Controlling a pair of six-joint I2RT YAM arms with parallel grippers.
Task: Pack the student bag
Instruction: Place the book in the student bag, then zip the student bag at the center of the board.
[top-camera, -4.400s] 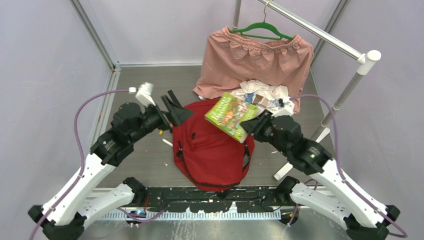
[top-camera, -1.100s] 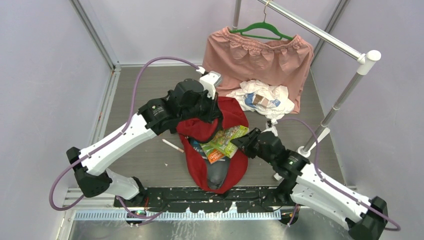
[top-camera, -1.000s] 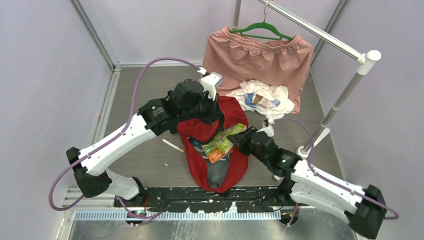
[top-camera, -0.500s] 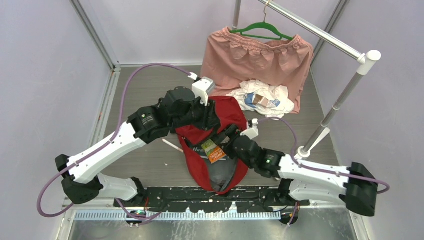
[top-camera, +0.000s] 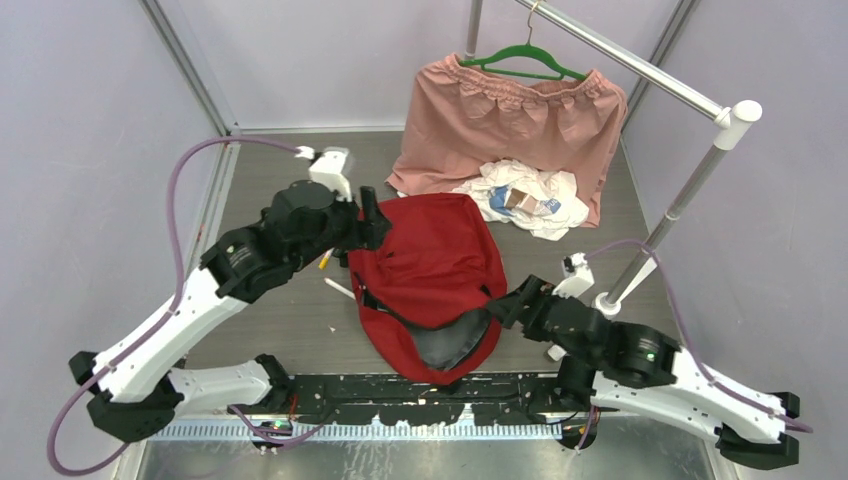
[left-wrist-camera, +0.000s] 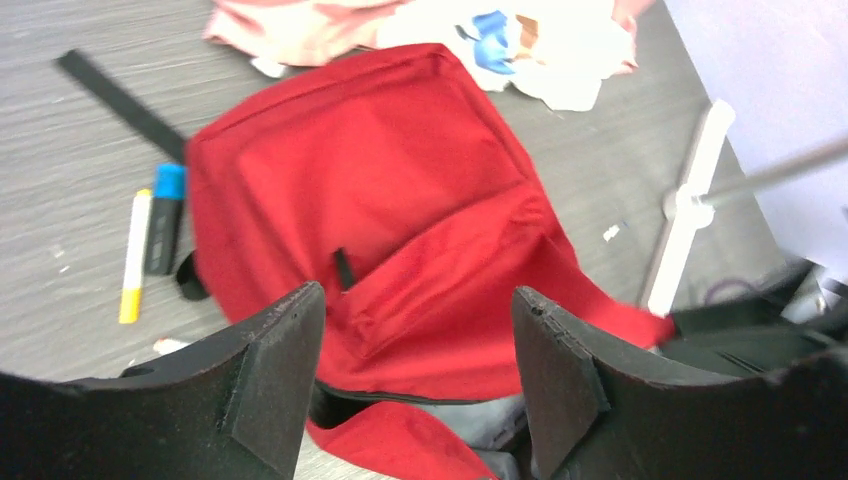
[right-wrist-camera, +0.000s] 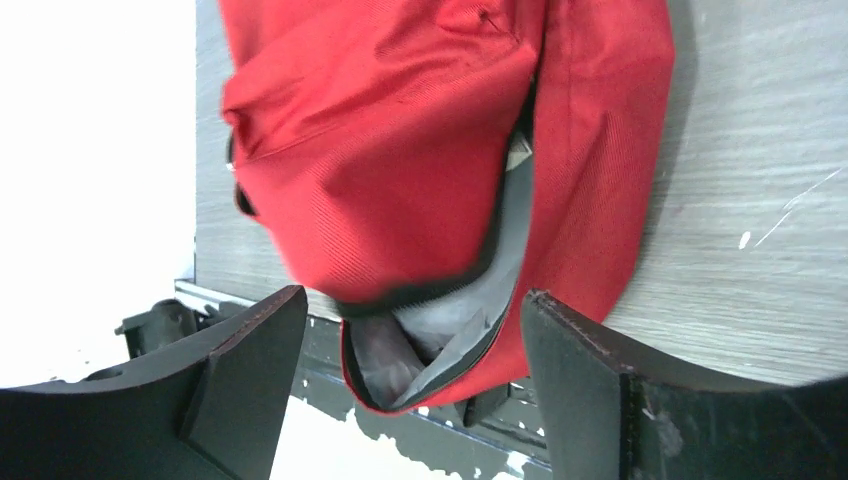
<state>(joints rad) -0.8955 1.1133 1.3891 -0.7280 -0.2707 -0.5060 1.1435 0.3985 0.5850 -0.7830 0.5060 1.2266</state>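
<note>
Item: student bag (top-camera: 430, 265), dark red, lying flat at the centre of the table (top-camera: 280, 320), its mouth (top-camera: 452, 345) at 6 o'clock, unzipped and gaping on grey lining; you cannot see from any view what is inside. Left gripper (left-wrist-camera: 418, 300): off the bag's 10 o'clock corner, jaws apart, nothing between them. Right gripper (right-wrist-camera: 412, 300): at the bag's 4 o'clock edge, just beside the mouth, jaws wide and empty. Loose stock outside the bag: yellow-tipped marker (left-wrist-camera: 132, 255) and blue-capped marker (left-wrist-camera: 165, 215) at the bag's 9 o'clock, the second touching the fabric. Bystanders: pink garment (top-camera: 510, 110) at 12 o'clock, white cloth (top-camera: 525, 195) at 1 o'clock, rack foot (top-camera: 640, 270) at 3 o'clock. Hazards, as judged: with the mouth unzipped, lifting the far end would likely tip the contents out toward the arm bases. Reach for the markers carelessly and you may pinch red fabric instead, dragging the bag. A black strap near the mouth could catch a finger. The right arm works close to the rack foot, so a wide swing might knock it.
</note>
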